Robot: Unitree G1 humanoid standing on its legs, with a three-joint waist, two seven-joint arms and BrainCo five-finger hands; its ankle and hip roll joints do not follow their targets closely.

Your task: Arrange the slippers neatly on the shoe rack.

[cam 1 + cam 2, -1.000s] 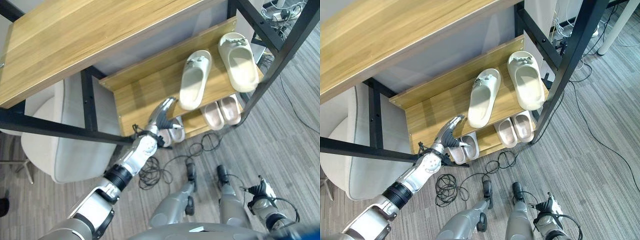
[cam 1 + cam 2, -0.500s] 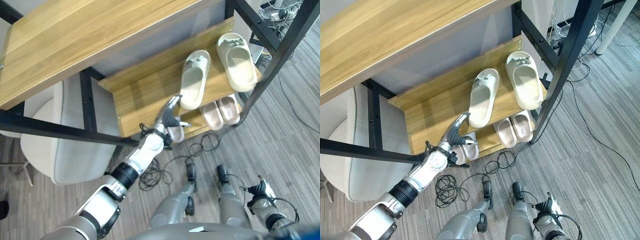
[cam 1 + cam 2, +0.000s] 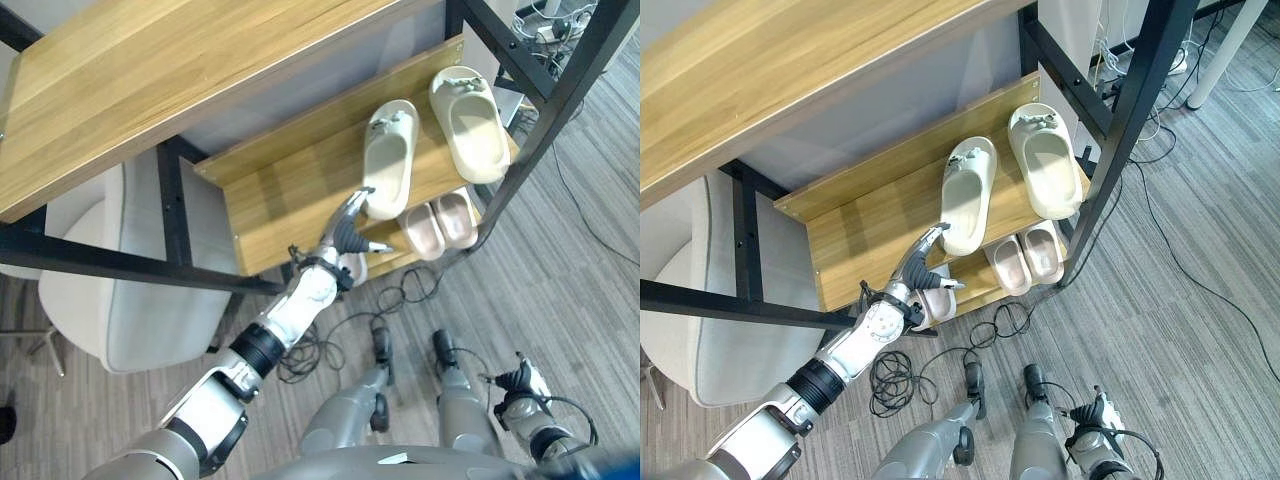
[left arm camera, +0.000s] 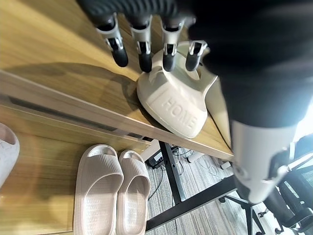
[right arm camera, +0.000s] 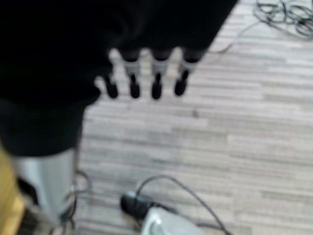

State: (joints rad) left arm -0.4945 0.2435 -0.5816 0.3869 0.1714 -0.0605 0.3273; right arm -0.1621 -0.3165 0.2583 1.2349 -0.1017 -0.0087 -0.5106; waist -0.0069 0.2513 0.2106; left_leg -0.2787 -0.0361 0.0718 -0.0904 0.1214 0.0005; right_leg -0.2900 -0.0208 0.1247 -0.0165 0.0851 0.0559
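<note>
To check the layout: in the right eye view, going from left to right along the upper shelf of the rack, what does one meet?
Left hand → tilted cream slipper → second cream slipper → black frame post.

An office or lab room fitted out as a home entryway.

Beyond the left hand: a wooden shoe rack with black metal frame, grey striped carpet floor, tangled power cables, and a grey upholstered chair beside it.
</note>
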